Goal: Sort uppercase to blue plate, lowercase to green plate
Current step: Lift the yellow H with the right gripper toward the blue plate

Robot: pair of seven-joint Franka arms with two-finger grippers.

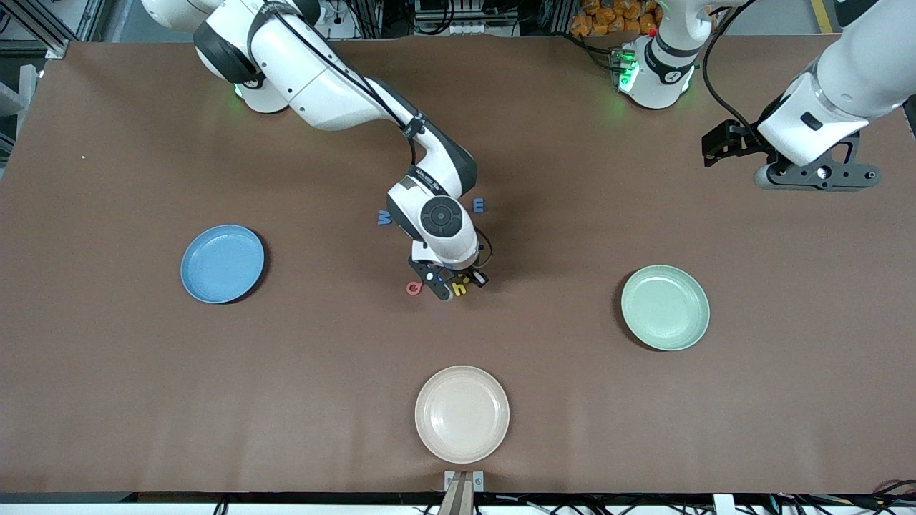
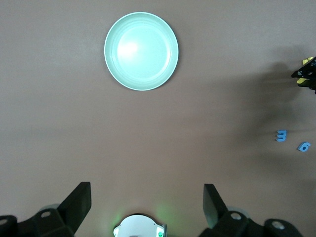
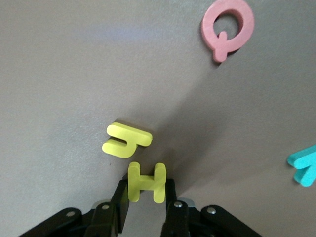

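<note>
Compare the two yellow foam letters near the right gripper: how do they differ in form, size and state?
The yellow H is a capital; the yellow h is lowercase and looks smaller. The H is clamped between the right gripper's fingers; the h lies free on the table beside it. Both are yellow foam.

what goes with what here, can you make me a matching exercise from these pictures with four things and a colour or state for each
Things
1. capital H
2. letter Q
3. left gripper
4. plate nearest the front camera

Colour or state
a. open, over bare table at the left arm's end
b. beige, nothing on it
c. yellow, pinched in the right gripper
d. red, lying flat on the table

Pairs: 1-c, 2-d, 3-a, 4-b
</note>
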